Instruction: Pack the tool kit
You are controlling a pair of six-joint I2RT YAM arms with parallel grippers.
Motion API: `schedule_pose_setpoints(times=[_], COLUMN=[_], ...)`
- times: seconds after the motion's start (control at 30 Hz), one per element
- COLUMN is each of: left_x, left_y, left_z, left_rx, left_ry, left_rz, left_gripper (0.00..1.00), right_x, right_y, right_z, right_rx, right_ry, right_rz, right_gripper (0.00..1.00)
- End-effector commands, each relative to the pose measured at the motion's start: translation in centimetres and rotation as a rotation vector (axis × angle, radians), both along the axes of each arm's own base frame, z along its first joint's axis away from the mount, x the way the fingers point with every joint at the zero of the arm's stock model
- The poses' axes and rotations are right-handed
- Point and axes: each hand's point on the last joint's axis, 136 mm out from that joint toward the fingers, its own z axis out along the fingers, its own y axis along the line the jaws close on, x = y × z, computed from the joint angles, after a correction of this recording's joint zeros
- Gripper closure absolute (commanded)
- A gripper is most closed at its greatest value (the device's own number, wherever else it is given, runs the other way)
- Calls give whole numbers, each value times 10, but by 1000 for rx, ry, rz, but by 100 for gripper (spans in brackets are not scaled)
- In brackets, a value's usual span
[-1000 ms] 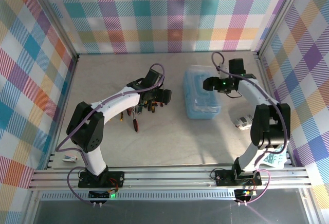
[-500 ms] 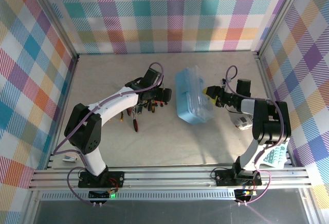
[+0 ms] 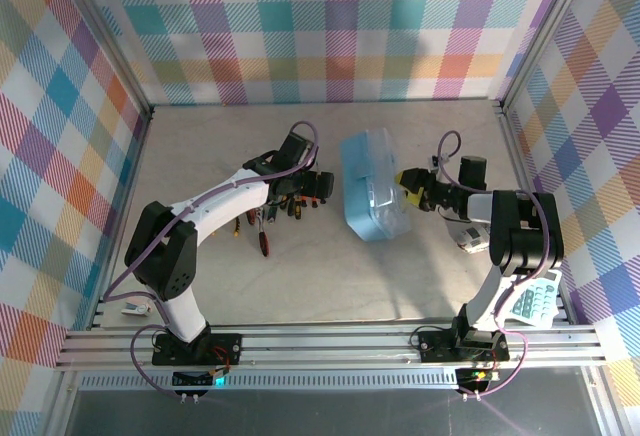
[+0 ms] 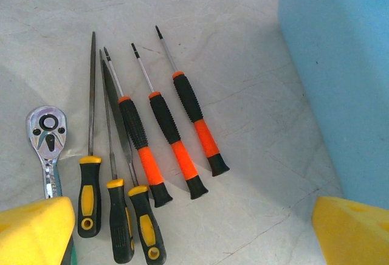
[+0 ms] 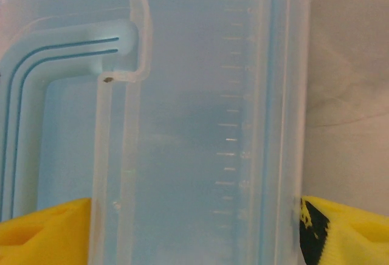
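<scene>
Tool kit case between wide-set pads of right pincer

3 orange drivers, ratchet lt; blue case rt.

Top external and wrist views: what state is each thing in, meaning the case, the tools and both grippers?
case: lid shut, standing on its side on the table.
orange-handled screwdrivers: loose on the table in a row, outside the case.
yellow-handled tools: loose on the table beside them.
ratchet wrench: loose on the table, unpacked.
left gripper: open, empty, above the tools.
right gripper: straddles the case's edge; whether it grips is unclear.
</scene>
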Motion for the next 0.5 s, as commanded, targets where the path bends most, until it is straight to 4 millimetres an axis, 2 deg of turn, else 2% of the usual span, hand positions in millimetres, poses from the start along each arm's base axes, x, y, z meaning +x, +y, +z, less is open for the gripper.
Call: schedule_pose_setpoints(times=[0.0, 0.27, 0.3, 0.33, 0.47], left_x=[0, -2, -2, -2, -2], left_y=[1, 2, 3, 3, 2], left_z=[7, 6, 7, 8, 24], left_rx=[-4, 1, 0, 1, -25], left_ry=[2, 4, 2, 2, -21], left_rz=[-7, -6, -6, -7, -5], left_gripper=[0, 0, 0, 0, 0], right_x=[-5, -5, -5, -5, -4], right_y=[-4, -7, -8, -11, -28], right_z=[-16, 2, 5, 9, 33], right_rx=[-47, -92, -106, -130, -273], right_ry=[31, -7, -8, -10, -33], right_rz=[-14, -19, -23, -34, -85], right_gripper=[12, 10, 8, 0, 1])
